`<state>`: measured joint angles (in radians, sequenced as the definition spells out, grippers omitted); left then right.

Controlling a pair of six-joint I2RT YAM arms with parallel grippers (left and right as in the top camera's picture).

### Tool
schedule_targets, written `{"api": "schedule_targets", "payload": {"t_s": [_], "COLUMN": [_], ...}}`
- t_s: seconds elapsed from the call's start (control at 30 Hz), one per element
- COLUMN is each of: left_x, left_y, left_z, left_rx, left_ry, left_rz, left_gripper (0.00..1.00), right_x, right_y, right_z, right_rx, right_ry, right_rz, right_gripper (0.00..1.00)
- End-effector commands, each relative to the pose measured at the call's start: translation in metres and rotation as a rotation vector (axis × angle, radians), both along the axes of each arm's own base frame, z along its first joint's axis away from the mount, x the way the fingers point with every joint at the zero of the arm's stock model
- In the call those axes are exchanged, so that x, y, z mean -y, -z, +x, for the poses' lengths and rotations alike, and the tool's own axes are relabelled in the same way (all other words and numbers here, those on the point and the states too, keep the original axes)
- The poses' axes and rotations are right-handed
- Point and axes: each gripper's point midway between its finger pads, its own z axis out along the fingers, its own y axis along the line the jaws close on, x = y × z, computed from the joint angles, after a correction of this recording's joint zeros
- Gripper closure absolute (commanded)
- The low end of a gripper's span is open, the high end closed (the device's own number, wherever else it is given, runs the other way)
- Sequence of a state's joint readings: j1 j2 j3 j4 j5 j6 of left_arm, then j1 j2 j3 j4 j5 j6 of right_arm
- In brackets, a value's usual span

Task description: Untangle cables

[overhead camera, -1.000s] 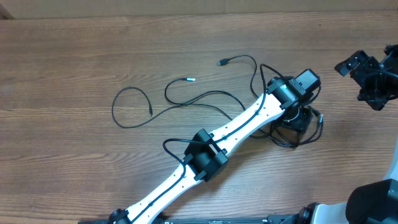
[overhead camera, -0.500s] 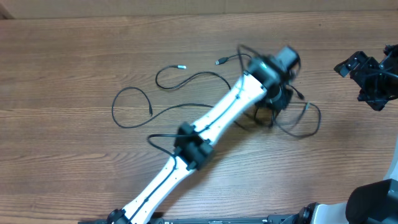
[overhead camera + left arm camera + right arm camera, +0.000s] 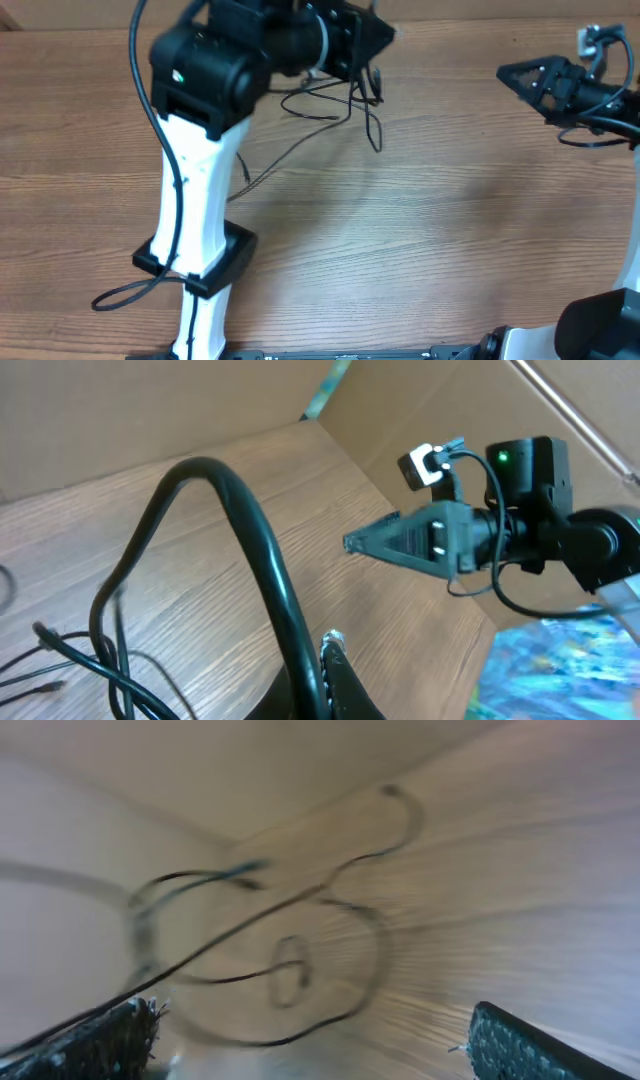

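The left arm fills the upper left of the overhead view, raised close to the camera. Its hand (image 3: 352, 42) sits at the top centre of the frame. The cables (image 3: 335, 100) bunch directly under that hand in a loose tangle of thin black strands. One loop drops toward the middle of the frame, and a single strand trails down and left across the tabletop (image 3: 450, 230), passing behind the white arm. The fingers of the left hand are hidden by its own body there, but the left wrist view shows them as a dark shape at the bottom edge, pinching the cables. In that wrist view a black cable held in the fingers arches across the middle, and the thin strands lie at the lower left.

The right hand (image 3: 512, 74) is at the upper right of the overhead view, pointing left, well apart from the tangle. Its wrist view is blurred, but its two fingers (image 3: 520, 1045) stand wide apart at the bottom corners with nothing between them, and the strands curl beyond.
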<state>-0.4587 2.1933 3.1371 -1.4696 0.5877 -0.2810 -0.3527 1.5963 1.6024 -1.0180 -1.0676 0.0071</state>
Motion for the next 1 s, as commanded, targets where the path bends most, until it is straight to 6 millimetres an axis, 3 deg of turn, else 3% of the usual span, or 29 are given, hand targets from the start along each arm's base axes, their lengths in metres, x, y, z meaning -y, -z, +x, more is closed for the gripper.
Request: {"api": "schedule_targets", "payload": {"t_s": [0.0,0.17,0.3,0.4,0.6,0.67,0.8,0.97], "left_x": [-0.005,-0.029,-0.020,-0.017,-0.011,-0.010,-0.008,-0.018], "left_y": [-0.008,0.004,0.003,0.003,-0.001,-0.001,-0.006,-0.038], "left_z": [0.004,0.040,0.034,0.031,0.021,0.020,0.015,0.003], "left_rx": [-0.010,0.030,0.030,0.024,0.014,0.013,0.019,0.108], "left_ry": [0.097,-0.136,-0.114,-0.098,-0.040,-0.033,-0.011,-0.026], "left_rz": [-0.088,0.018,0.013,0.010,-0.020,-0.024,-0.039,-0.074], "left_gripper": [0.96,0.96,0.96,0.96,0.96,0.96,0.96,0.96], "right_x": [-0.045,-0.091,-0.119,-0.132,-0.167,-0.178,-0.198,-0.187], "right_y": [-0.038,-0.036,-0.018,-0.015,-0.008,0.004,0.053,0.110], "right_z": [-0.015,-0.009,0.010,0.022,0.038,0.041,0.051,0.067], "right_rx": [0.088,0.068,-0.029,-0.070,-0.097,-0.120,-0.225,-0.367], "right_ry": [-0.173,-0.226,-0.101,-0.008,-0.029,-0.054,-0.069,0.048], "right_rz": [0.137,0.096,-0.005,-0.019,0.044,0.042,0.004,-0.076], "right_gripper": [0.02,0.02,0.00,0.00,0.00,0.00,0.01,0.05]}}
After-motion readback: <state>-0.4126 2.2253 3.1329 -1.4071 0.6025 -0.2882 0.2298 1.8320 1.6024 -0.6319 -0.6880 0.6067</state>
